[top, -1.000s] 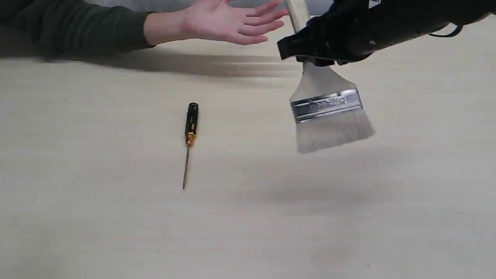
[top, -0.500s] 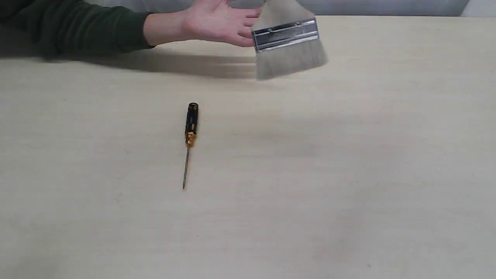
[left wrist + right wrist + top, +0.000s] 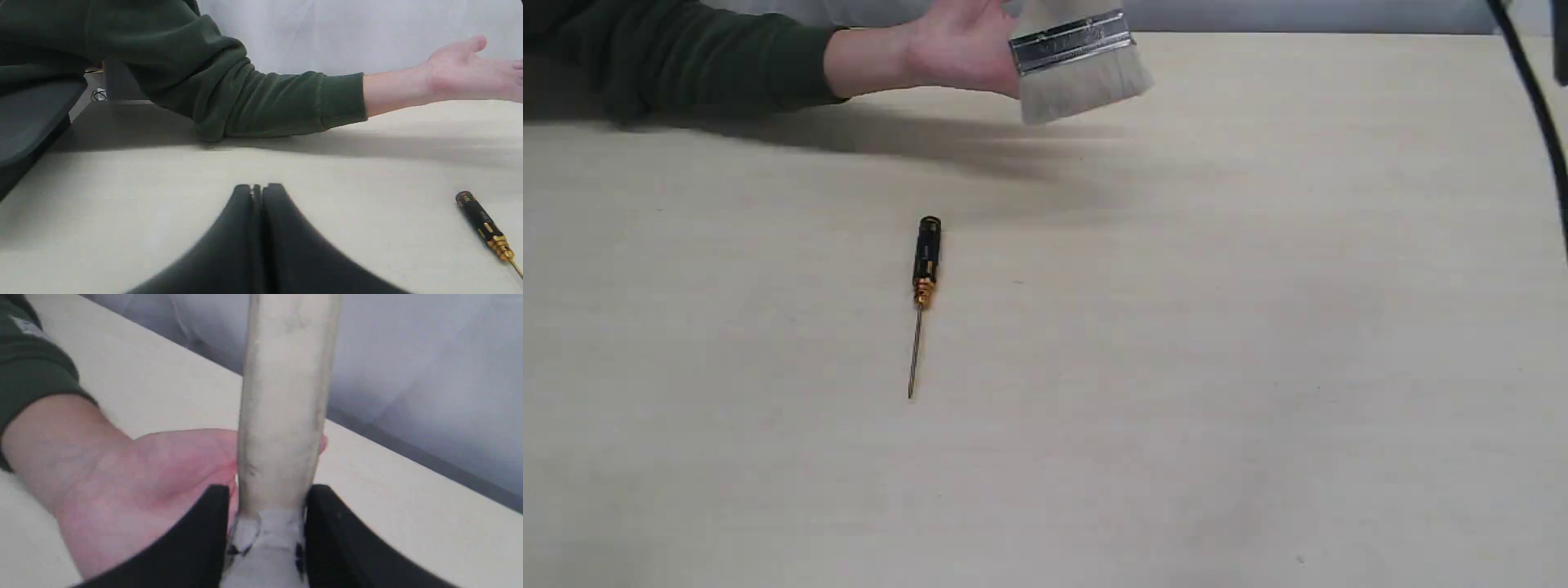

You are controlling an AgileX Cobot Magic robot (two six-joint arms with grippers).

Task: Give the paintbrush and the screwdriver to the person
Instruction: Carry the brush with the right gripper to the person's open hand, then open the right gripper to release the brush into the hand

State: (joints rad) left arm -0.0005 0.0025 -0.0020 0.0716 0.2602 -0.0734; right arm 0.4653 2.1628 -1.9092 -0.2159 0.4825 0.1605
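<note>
The paintbrush [image 3: 1078,57] hangs at the top of the exterior view, bristles down, its ferrule in front of the person's open hand [image 3: 947,49]. In the right wrist view my right gripper [image 3: 267,494] is shut on the paintbrush's pale handle [image 3: 286,396], with the person's palm [image 3: 135,477] just behind it. The screwdriver [image 3: 925,261] lies on the table left of centre, black handle towards the person, and nothing touches it. My left gripper [image 3: 257,192] hovers shut and empty over the table, with the screwdriver [image 3: 482,224] off to one side and the green sleeve [image 3: 245,98] beyond.
A pale wooden table [image 3: 1258,327] carries everything. A black cable [image 3: 1535,106] of the right arm hangs along the right edge of the exterior view. The person's forearm [image 3: 686,57] lies across the far left of the table.
The paintbrush has travelled up and to the left, from the middle right of the table to the person's hand. The right gripper has left the exterior view. The screwdriver has not moved.
</note>
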